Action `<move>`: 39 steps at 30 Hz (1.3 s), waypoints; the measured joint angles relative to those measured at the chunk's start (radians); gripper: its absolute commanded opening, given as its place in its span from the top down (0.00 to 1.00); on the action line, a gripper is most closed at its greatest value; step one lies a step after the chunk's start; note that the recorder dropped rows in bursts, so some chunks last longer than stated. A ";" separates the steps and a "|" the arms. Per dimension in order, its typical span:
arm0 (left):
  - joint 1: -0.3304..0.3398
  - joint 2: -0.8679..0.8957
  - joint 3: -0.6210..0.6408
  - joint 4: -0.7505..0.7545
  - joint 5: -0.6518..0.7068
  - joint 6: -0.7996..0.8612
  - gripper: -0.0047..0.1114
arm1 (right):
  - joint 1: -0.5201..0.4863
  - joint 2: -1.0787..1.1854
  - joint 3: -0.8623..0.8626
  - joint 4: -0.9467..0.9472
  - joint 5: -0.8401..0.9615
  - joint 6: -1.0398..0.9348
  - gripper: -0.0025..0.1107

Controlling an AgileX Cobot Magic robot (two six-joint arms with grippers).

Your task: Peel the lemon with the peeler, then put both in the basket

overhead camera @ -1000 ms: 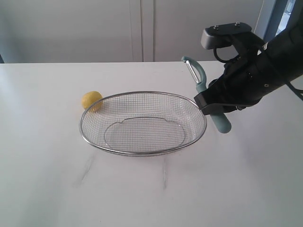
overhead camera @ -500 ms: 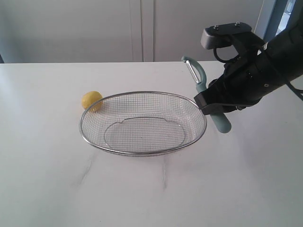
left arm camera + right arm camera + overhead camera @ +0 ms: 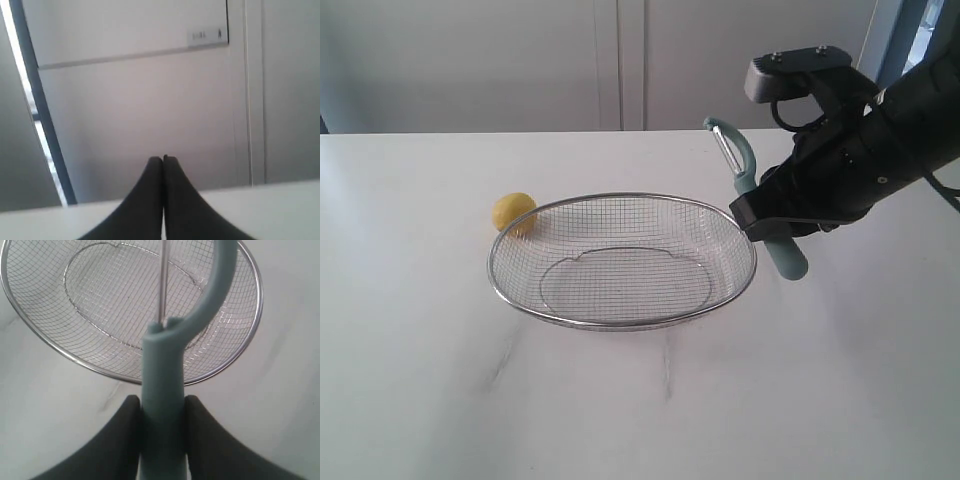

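My right gripper (image 3: 772, 228) (image 3: 161, 401) is shut on the thick handle of the pale teal peeler (image 3: 748, 170) (image 3: 162, 385), held in the air just beyond the right end of the wire basket (image 3: 620, 310) (image 3: 60, 352). The peeler's looped head and thin blade point up and back. The yellow lemon (image 3: 513, 212) sits on the table against the basket's far left rim, untouched. My left gripper (image 3: 163, 159) is shut with nothing in it, facing the wall; it is out of the exterior view.
The white table (image 3: 420, 380) stretches all around the basket. White cabinet doors (image 3: 620, 60) stand behind its far edge.
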State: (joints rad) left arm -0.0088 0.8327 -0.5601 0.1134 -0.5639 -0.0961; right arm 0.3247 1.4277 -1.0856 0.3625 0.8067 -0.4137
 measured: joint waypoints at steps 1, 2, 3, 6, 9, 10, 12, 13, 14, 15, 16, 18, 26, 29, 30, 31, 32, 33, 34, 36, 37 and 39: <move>0.000 0.070 -0.038 0.024 0.061 -0.006 0.96 | 0.000 0.000 0.000 0.000 -0.002 0.000 0.98; 0.000 0.128 -0.076 0.043 0.125 -0.015 0.96 | 0.000 0.000 0.000 0.000 -0.002 0.000 0.98; 0.000 0.175 -0.114 0.055 0.179 -0.020 0.96 | 0.000 0.000 0.000 0.002 -0.002 0.000 0.98; 0.000 0.337 -0.223 0.090 0.385 -0.025 0.96 | 0.000 0.000 0.000 0.002 -0.002 0.000 0.98; 0.000 0.468 -0.326 0.107 0.585 -0.025 0.96 | 0.000 0.000 0.000 0.002 -0.002 0.000 0.98; 0.000 0.502 -0.355 0.111 0.633 -0.025 0.96 | 0.000 0.000 0.000 0.002 -0.002 0.000 0.98; -0.001 0.583 -0.429 0.112 0.744 -0.005 0.96 | 0.000 0.000 0.000 0.002 -0.002 0.000 0.98; -0.004 0.621 -0.467 0.108 0.786 0.012 0.96 | 0.000 0.000 0.000 0.002 -0.002 0.000 0.98; -0.013 0.696 -0.546 0.061 0.887 0.084 0.96 | 0.000 0.000 0.000 0.002 -0.002 0.000 0.98; -0.019 0.726 -0.580 0.028 0.936 0.124 0.96 | 0.000 0.000 0.000 0.002 -0.002 0.000 0.98; -0.039 0.803 -0.675 -0.077 1.036 0.245 0.96 | 0.000 0.000 0.000 0.002 -0.002 0.000 0.98; -0.070 0.916 -0.828 -0.232 1.186 0.418 0.96 | 0.000 0.000 0.000 0.002 -0.005 0.000 0.98; -0.208 1.216 -1.333 -0.297 1.393 0.518 0.96 | 0.000 0.000 0.000 0.002 -0.010 0.000 0.98; -0.235 1.294 -1.423 -0.304 1.400 0.531 0.93 | 0.000 0.000 0.000 0.002 -0.010 0.000 0.98; -0.238 1.304 -1.429 -0.306 1.400 0.534 0.83 | 0.000 0.000 0.000 0.002 -0.010 0.000 0.98; -0.242 1.322 -1.435 -0.308 1.402 0.538 0.77 | 0.000 0.000 0.000 0.004 -0.010 0.001 0.98; -0.244 1.331 -1.435 -0.308 1.402 0.540 0.66 | 0.000 0.000 0.000 0.006 -0.010 0.002 0.98; -0.243 1.339 -1.435 -0.308 1.404 0.543 0.54 | 0.000 0.000 0.000 0.009 -0.010 0.002 0.98; -0.243 1.346 -1.437 -0.308 1.404 0.549 0.43 | 0.000 0.000 0.000 0.013 -0.010 0.002 0.98; -0.244 1.352 -1.437 -0.308 1.404 0.558 0.22 | 0.000 0.000 0.000 0.019 -0.010 0.005 0.98; -0.244 1.354 -1.437 -0.308 1.404 0.562 0.15 | 0.000 0.000 0.000 0.020 -0.010 0.005 0.98; -0.244 1.357 -1.437 -0.310 1.401 0.564 0.15 | 0.000 0.000 0.000 0.020 -0.010 0.005 0.98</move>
State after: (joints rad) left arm -0.2529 2.1894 -1.9974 -0.1967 0.8375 0.4684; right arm 0.3247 1.4277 -1.0856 0.3825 0.7967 -0.4091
